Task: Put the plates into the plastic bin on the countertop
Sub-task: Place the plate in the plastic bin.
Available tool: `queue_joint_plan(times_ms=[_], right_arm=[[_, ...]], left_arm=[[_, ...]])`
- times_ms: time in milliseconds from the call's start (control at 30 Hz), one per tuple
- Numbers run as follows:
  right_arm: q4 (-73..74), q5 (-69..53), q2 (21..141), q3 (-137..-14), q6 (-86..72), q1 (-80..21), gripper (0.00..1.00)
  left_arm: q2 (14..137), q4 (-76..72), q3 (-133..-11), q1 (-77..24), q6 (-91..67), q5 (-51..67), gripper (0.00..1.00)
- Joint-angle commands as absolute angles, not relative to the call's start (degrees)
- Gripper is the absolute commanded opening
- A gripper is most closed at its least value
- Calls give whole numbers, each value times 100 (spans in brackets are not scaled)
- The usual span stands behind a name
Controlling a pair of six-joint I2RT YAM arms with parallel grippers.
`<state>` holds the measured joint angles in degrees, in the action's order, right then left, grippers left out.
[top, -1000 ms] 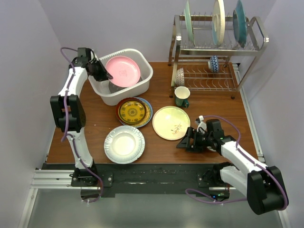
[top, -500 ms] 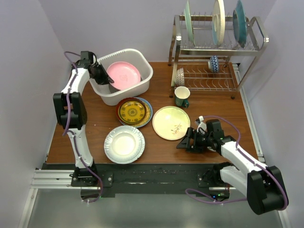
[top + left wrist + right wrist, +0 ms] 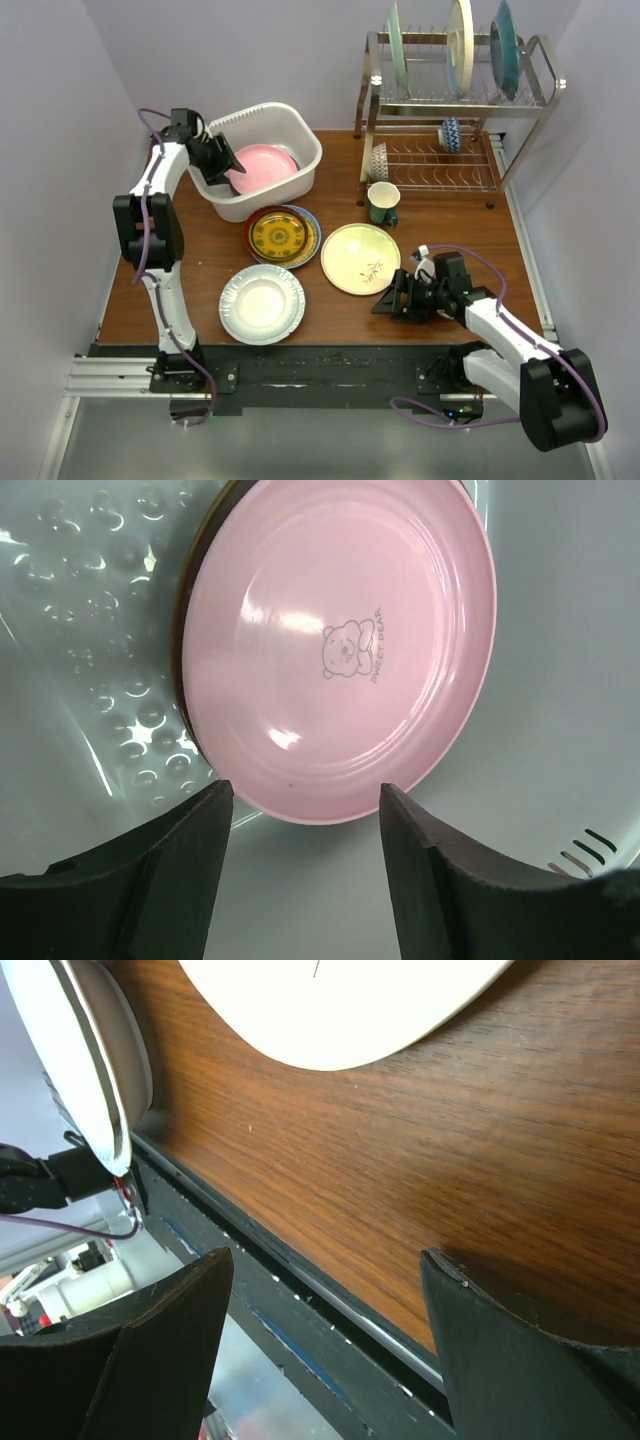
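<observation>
A pink plate (image 3: 266,165) lies in the white plastic bin (image 3: 303,140) on top of a dark brown plate (image 3: 181,650). My left gripper (image 3: 222,158) hangs over the bin's left end, open, with the pink plate (image 3: 340,650) free just beyond its fingertips (image 3: 212,820). On the countertop (image 3: 210,250) lie a yellow patterned plate (image 3: 279,235) on a small stack, a cream plate (image 3: 360,258) and a white plate (image 3: 262,303). My right gripper (image 3: 386,300) rests open and empty near the front edge, just short of the cream plate (image 3: 340,1000).
A steel wire rack (image 3: 455,110) at the back right holds three upright plates (image 3: 460,45) and two small bowls (image 3: 379,160). A dark green mug (image 3: 382,203) stands in front of it. The table's front edge (image 3: 330,1305) runs under my right gripper (image 3: 328,1255).
My left gripper has opened and let go of the pink plate, which has dropped from a tilt to lie lower in the bin. The right arm has not moved.
</observation>
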<state>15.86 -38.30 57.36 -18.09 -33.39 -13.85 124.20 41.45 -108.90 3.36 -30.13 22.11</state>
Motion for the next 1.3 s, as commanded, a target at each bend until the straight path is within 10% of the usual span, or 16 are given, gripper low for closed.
queue_joint_plan(times_ms=[0,667,1267], right_arm=[[1494,-3850,5704,-1749,-3340,-1389,79],[1204,-3744,6310,-2047,-3322,-1397,79],[1028,-2436,6530,-2347,-4122,-1389,73]], left_arm=[[12094,4157,-11241,360,-2742,2092,70],[10424,4113,-11338,-193,-2760,2391,98],[9747,3982,-10635,-2195,-2347,2075,94]])
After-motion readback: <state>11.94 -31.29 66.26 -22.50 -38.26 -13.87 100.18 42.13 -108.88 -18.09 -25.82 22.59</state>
